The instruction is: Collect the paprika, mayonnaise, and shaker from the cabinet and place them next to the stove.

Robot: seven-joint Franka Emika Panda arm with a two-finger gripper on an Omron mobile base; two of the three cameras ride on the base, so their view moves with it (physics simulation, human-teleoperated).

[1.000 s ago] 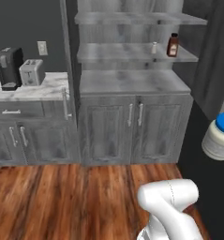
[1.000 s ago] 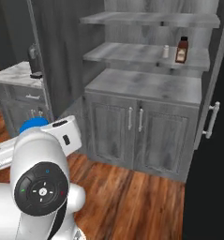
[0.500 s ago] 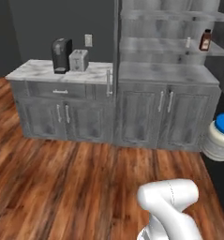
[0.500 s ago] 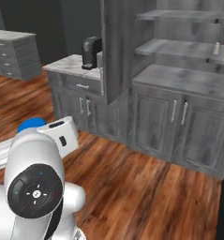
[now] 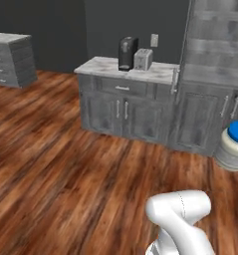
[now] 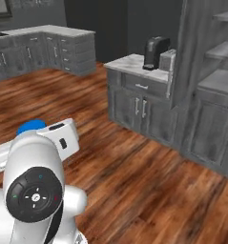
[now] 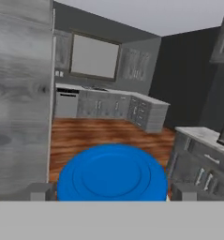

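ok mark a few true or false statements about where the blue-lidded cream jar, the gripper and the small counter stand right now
1. The short cream mayonnaise jar with the blue lid sits between the two dark finger tips of the gripper. True.
2. The jar stands on the wooden floor. False: it is held up in the air, clear of the brown plank floor.
3. A black coffee machine and a silver toaster stand side by side on the marble-topped counter. True.
4. The jar's lid is off. False: the blue lid is on.
5. The jar already rests on a shelf of the tall grey wood-grain cabinet. False: it is in the gripper, away from the shelves.
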